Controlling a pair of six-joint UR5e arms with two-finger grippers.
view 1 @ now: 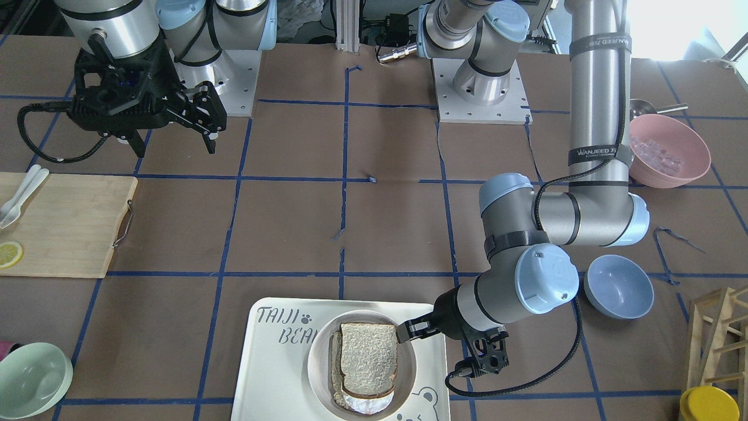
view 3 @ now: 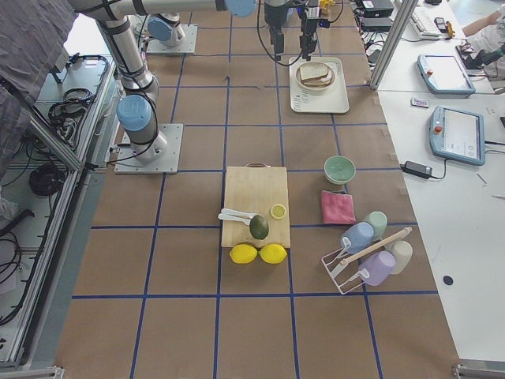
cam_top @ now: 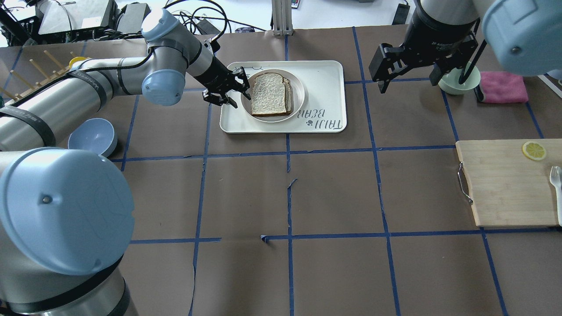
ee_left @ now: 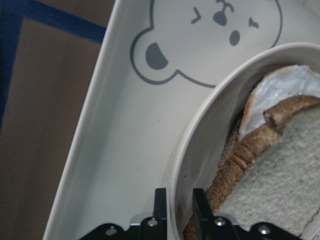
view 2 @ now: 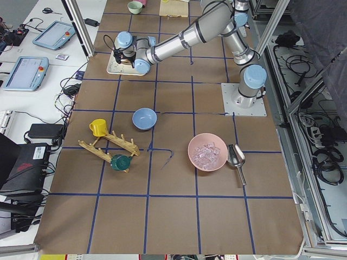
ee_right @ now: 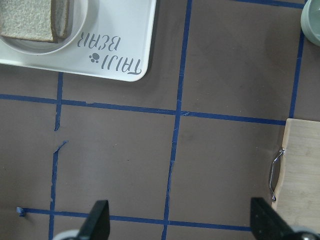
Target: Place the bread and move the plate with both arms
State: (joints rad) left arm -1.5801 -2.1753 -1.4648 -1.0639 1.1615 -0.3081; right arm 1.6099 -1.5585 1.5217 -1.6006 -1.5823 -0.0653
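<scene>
The pale bread (cam_top: 268, 94) lies flat in the round cream plate (cam_top: 301, 90), on top of a tanner slice with fried egg. It also shows in the front view (view 1: 368, 356) and the left wrist view (ee_left: 280, 190). My left gripper (cam_top: 243, 87) is at the plate's left side. In the left wrist view (ee_left: 177, 200) its two fingers stand close together on either side of the plate rim (ee_left: 200, 130), partly open and not gripping it. My right gripper (cam_top: 408, 81) is open and empty, raised above the table to the right of the tray; its fingers (ee_right: 97, 222) stand wide apart.
The plate sits on the bear-print tray (cam_top: 325, 79). A pale green bowl (cam_top: 459, 83) and a pink cloth (cam_top: 502, 87) lie at the far right. A wooden cutting board (cam_top: 505, 184) with a lemon slice (cam_top: 534, 150) is on the right. A blue bowl (cam_top: 92, 138) is on the left.
</scene>
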